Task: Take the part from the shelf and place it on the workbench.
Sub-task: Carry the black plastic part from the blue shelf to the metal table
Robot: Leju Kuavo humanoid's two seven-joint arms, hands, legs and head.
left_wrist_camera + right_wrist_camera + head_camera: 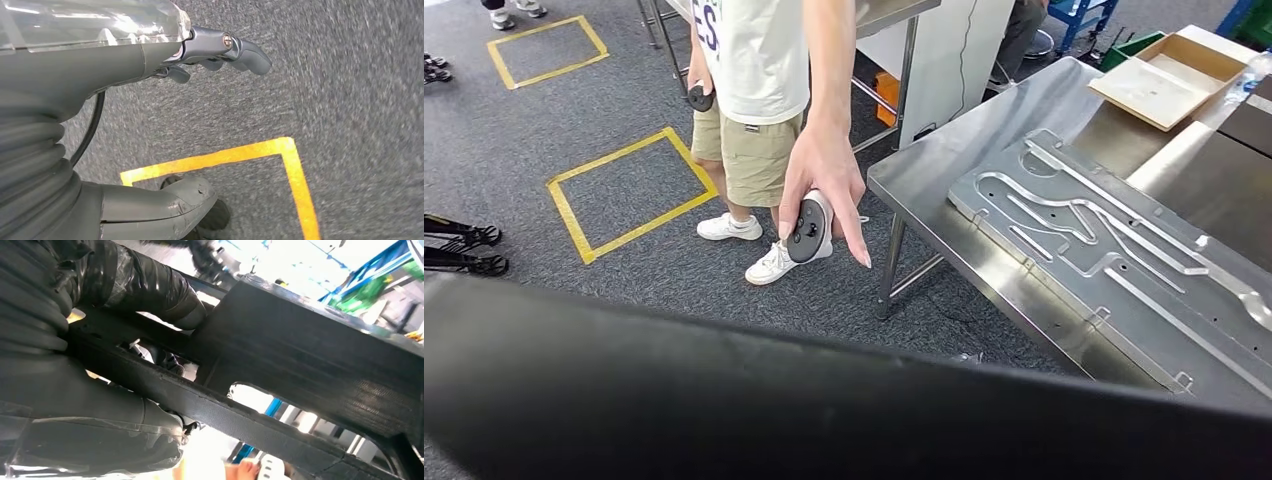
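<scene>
Black and flat, the part (824, 400) is already off the shelf and carried low in front of the robot, short of the steel bench (944, 190), so setting it down is what remains. The right hand (125, 405) clamps its frame; the left hand (150, 65) hangs over the carpet, fingers apart, holding nothing

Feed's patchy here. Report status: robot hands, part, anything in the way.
Right robot hand grips black part. Left robot hand empty, over carpet. Part not yet on workbench. Person stands beside bench.
</scene>
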